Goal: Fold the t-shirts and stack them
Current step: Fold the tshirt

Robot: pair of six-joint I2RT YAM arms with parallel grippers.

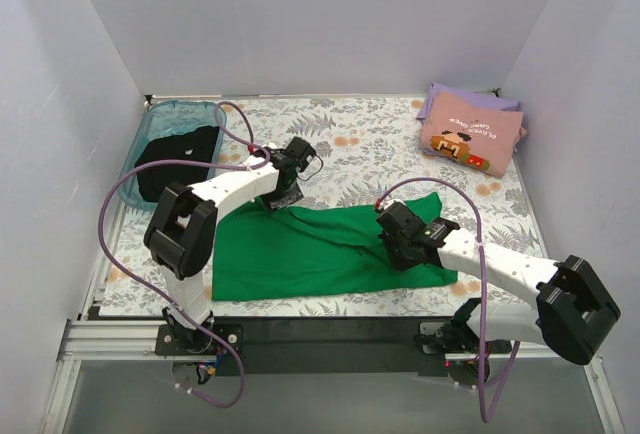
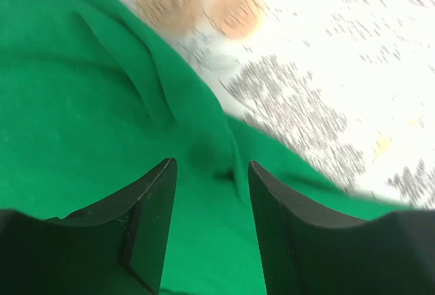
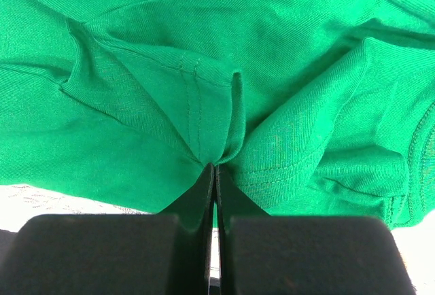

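The green t-shirt lies spread and rumpled on the floral tabletop near the front. My left gripper is open, its jaws straddling a fold at the shirt's upper left edge. My right gripper is shut on a pinched fold of the green t-shirt at its right side. The pink t-shirt with a brown-orange graphic lies folded on the lavender t-shirt at the back right. The black t-shirt lies in the teal bin.
The translucent teal bin stands at the back left. The floral table cover lies bare between the green shirt and the back wall. White walls close in the sides and back.
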